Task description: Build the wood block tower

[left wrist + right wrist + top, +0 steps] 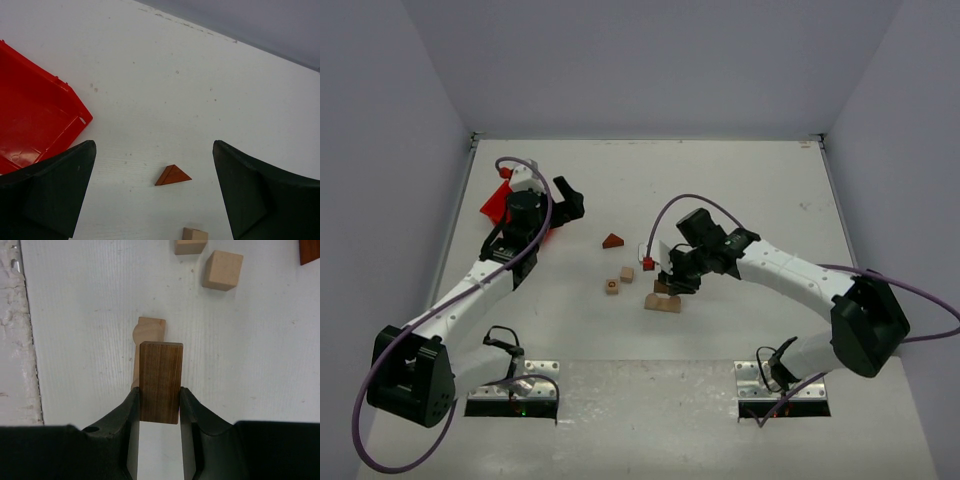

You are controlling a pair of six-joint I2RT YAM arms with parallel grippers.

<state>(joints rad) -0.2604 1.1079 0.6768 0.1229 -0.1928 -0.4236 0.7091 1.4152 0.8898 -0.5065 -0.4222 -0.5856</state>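
Observation:
My right gripper (672,278) is shut on a dark brown rectangular block (160,382) and holds it just above a pale tan base piece (149,332), which lies on the table (663,302). Two light cubes (626,273) (612,287) sit to the left of it and also show in the right wrist view (222,270) (190,245). The dark reddish-brown triangular roof piece (612,240) lies flat farther back. My left gripper (570,203) is open and empty and hangs above the table, with the roof piece (172,175) between its fingers (50,195) in its wrist view.
A bright red plastic bin (500,205) sits at the left, just behind the left gripper, and shows at the left of the left wrist view (35,125). One cube (195,234) shows at the bottom edge there. Grey walls close in the table on three sides.

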